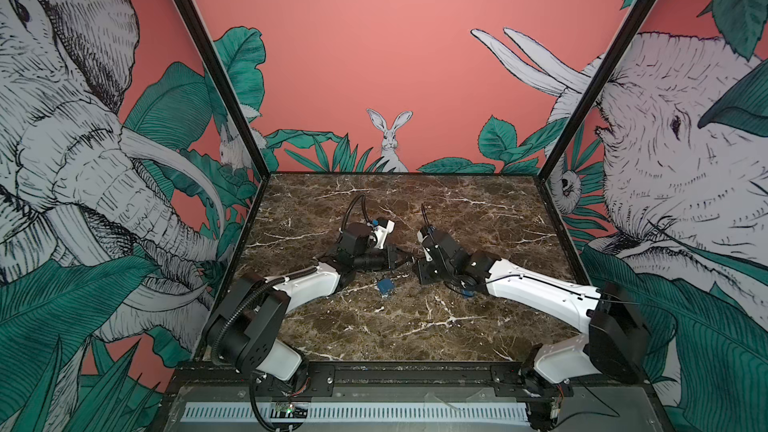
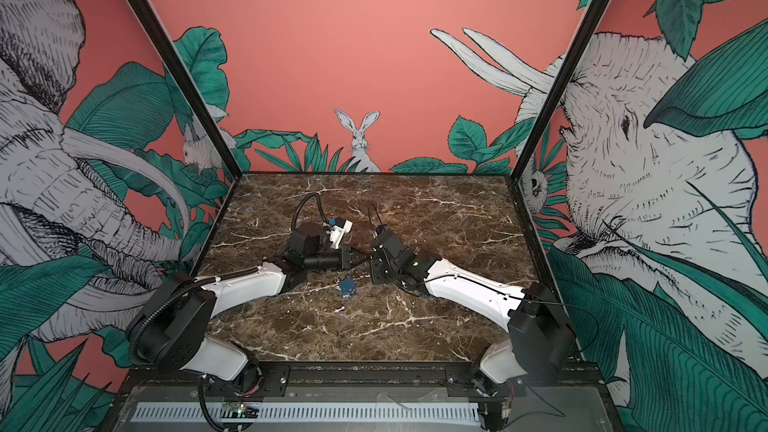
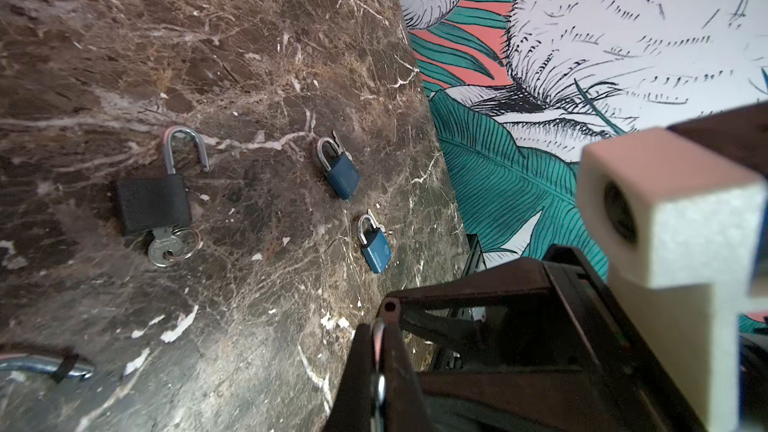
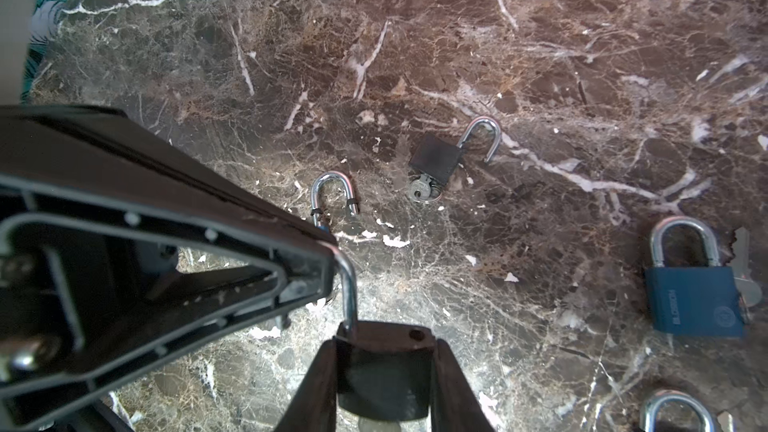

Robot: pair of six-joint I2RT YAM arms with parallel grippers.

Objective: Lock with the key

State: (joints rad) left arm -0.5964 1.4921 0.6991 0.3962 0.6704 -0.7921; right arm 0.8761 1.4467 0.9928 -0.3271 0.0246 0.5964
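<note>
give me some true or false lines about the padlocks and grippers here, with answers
1. The right gripper holds a black padlock by its body. True.
2. The left gripper hangs wide open, touching nothing. False: it is shut on the shackle of that held padlock.
3. The other black padlock, lying on the table, has an open shackle and a key in it. True.
4. The two blue padlocks lie with their shackles swung open. False: both of their shackles are closed.
</note>
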